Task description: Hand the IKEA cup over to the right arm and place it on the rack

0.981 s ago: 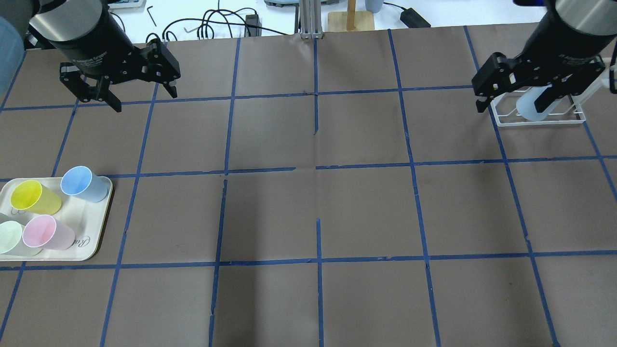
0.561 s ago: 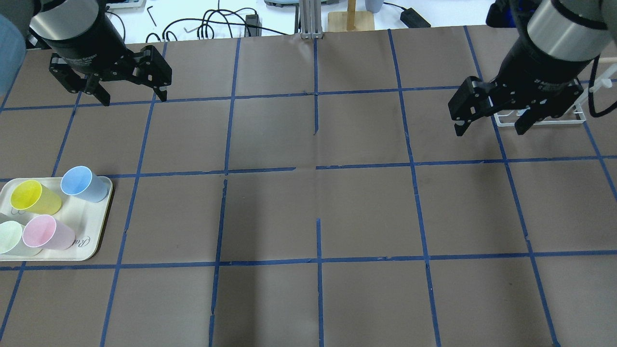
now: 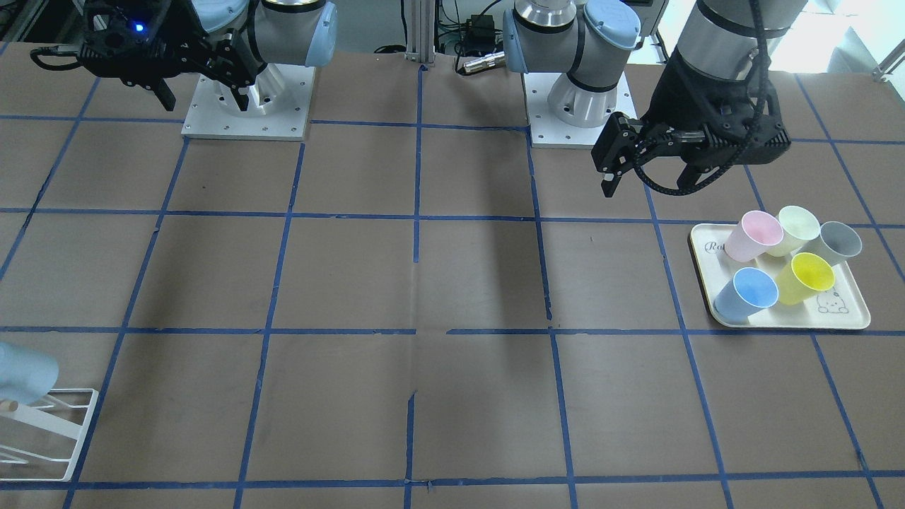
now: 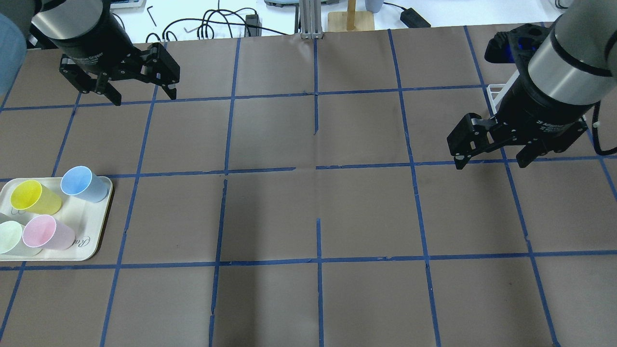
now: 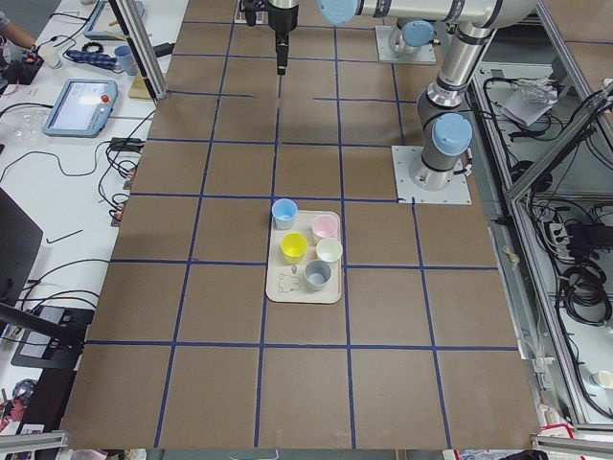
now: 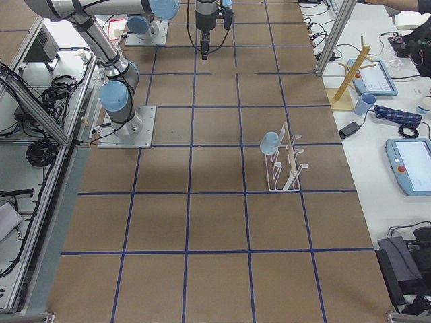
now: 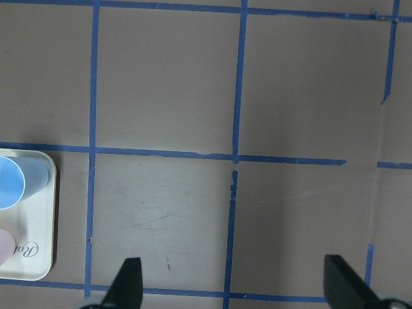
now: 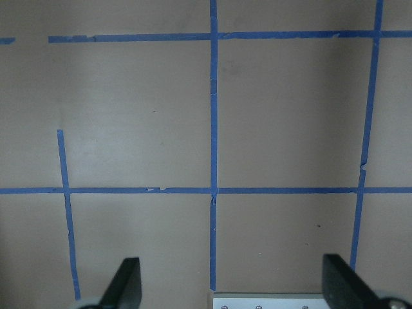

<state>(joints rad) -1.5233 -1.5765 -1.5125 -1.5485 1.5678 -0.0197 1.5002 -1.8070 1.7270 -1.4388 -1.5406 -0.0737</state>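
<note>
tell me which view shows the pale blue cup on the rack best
Exterior right: the IKEA cup sits whole on the rack. Front-facing crops it at the left edge; overhead hides it behind the right arm; the other views miss it.

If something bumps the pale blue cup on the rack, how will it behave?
Probably light: the IKEA cup looks like thin plastic, so a nudge should shift it. It hangs tilted on a peg of the rack, so it might slip off. Its round tapered body would likely roll.
</note>
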